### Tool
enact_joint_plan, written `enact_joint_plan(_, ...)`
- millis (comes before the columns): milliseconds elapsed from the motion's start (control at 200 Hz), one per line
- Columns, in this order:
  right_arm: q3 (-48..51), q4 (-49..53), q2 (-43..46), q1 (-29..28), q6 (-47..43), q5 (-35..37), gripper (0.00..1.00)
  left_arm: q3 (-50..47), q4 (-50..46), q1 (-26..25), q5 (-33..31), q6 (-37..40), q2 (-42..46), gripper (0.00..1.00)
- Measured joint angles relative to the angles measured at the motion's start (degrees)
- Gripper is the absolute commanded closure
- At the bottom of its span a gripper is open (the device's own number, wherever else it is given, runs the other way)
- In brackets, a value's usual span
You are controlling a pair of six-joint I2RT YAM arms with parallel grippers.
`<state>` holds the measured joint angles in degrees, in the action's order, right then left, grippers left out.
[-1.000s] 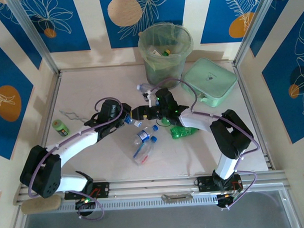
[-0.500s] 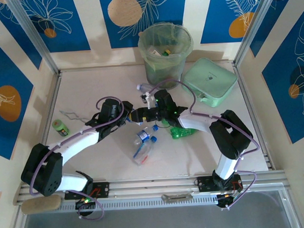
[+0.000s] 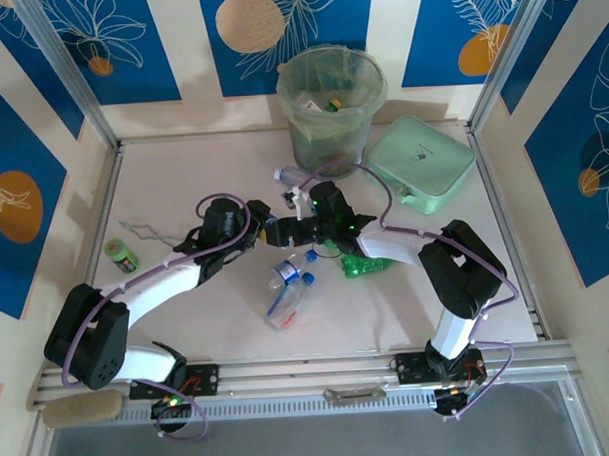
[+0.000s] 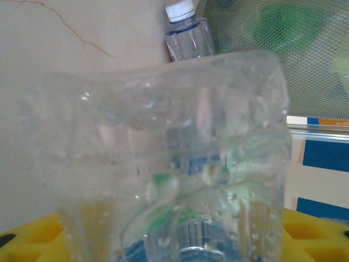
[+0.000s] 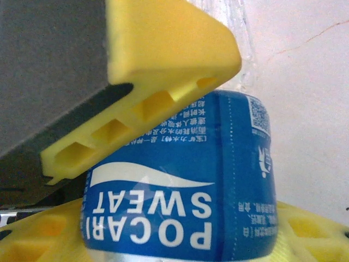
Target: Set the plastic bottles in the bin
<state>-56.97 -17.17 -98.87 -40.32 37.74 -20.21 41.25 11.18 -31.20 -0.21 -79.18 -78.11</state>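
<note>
While in R tool, Pocari btl

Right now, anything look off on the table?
Yes. The left claw and right claw both appear to straddle one clear plastic bottle with a blue label, in front of the round grey-green bin. The bottle's wall looks crumpled in the left wrist view.

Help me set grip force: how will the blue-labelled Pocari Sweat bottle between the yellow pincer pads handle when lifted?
The blue-labelled bottle probably weighs little: I see no liquid through its clear wall. That wall looks crumpled beyond the label, so it likely buckles under a hard squeeze. Being round and glossy, it may slip or roll on the table if released.
</note>
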Motion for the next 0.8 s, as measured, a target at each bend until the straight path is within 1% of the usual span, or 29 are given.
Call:
enact_joint_plan(40,0.0,0.0,0.0,0.0,0.0,0.0,0.48,0.0,0.1,0.0,0.0,0.0,0.0,0.34)
enact_joint_plan(90,0.0,0.0,0.0,0.0,0.0,0.0,0.48,0.0,0.2,0.0,0.0,0.1,0.0,0.27)
enact_joint_plan(155,0.0,-0.3,0.0,0.0,0.0,-0.1,0.49,0.0,0.5,0.0,0.5,0.2,0.0,0.15)
enact_joint_plan(210,0.0,-0.6,0.1,0.2,0.0,-0.2,0.48,-0.1,0.5,-0.1,0.6,-0.3,0.0,0.01)
enact_joint_plan(220,0.0,-0.6,0.1,0.2,-0.1,-0.2,0.48,-0.2,0.5,-0.1,0.7,0.0,0.0,0.0)
enact_joint_plan(365,0.3,-1.2,0.1,0.6,0.0,-0.1,0.49,-1.5,3.0,0.4,2.0,-0.3,0.0,0.0)
enact_joint_plan(520,0.5,-0.7,0.8,1.1,-0.2,0.5,0.49,-3.7,4.5,2.6,4.0,0.3,1.5,0.0)
enact_joint_plan(800,0.5,1.8,3.8,3.5,-1.8,2.2,0.49,-7.3,3.7,8.9,3.8,5.3,10.8,0.0)
